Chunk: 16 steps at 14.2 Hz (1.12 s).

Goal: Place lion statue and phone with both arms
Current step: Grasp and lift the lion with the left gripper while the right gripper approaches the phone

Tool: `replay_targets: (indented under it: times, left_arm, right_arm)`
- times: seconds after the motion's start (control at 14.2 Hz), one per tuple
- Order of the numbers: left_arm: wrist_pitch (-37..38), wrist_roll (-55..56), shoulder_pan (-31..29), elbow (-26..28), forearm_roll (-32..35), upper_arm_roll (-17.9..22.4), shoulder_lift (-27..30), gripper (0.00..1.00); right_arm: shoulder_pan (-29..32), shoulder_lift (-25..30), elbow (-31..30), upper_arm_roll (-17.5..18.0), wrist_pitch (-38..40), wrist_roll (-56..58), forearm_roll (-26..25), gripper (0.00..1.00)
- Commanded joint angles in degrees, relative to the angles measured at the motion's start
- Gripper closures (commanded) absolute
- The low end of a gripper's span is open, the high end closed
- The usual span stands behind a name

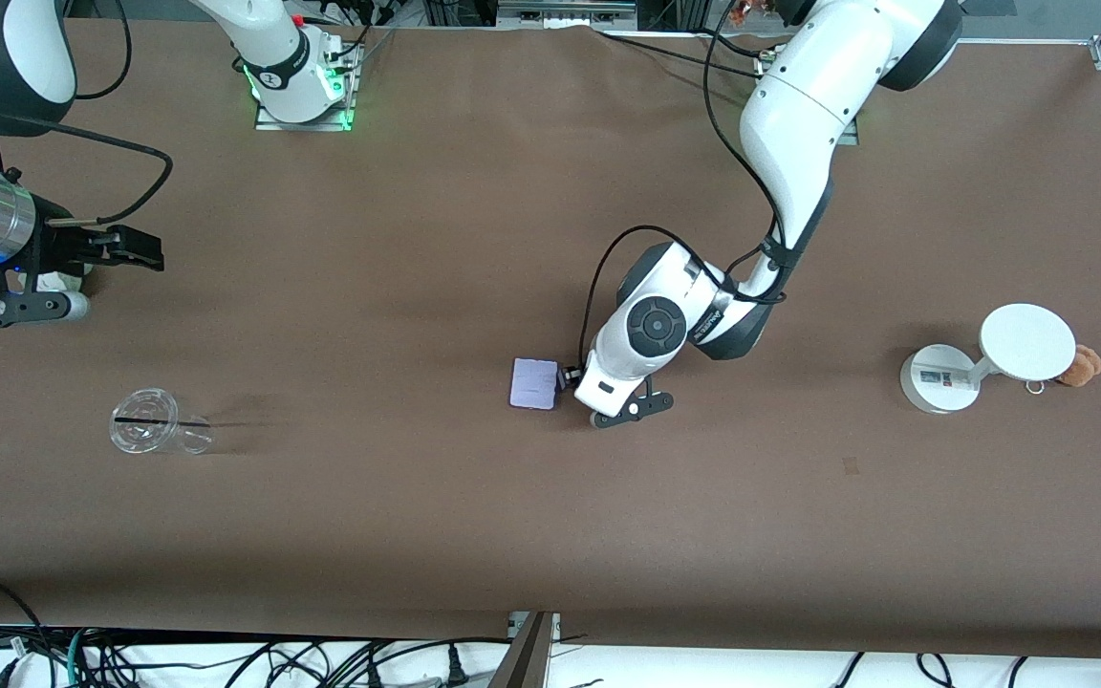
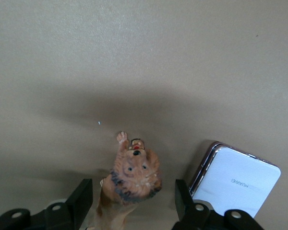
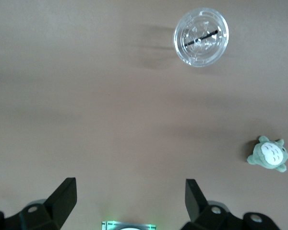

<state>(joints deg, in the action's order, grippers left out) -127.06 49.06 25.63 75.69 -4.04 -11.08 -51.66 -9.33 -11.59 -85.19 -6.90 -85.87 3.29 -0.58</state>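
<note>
high front overview, two close downward wrist views

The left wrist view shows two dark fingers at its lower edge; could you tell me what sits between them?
The lion statue stands between the left tool's open fingers, touching neither, as the left wrist view shows. The phone lies outside them, on the table.
</note>
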Motion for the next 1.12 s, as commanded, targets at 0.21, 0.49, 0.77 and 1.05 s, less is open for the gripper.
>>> replay_targets:
  times: [0.21,0.49,0.77,1.05]
  left_arm:
    - [0.58,0.6,1.09,-1.43,2.36,1.24,-0.37,0.71]
    - [3.99,1.21,-0.22,-0.72,6.67,2.11,1.64,0.96]
    - [20.32,-0.62,-4.35,-0.9,6.76,7.55,9.36,1.0]
    - [25.02,-15.99,-12.78,-0.64,6.76,7.74,13.25,1.0]
  right_arm:
    - [-0.96,-3.7,1.08,-0.04,-0.26,0.05,0.49,0.0]
    - [-4.9,-5.98,1.25,-0.04,-4.28,-3.97,0.49,0.0]
    - [-9.91,-10.72,1.34,-0.04,-13.68,-16.55,0.76,0.0]
    - [-16.41,-16.43,1.34,-0.04,-23.36,-29.61,2.25,0.0]
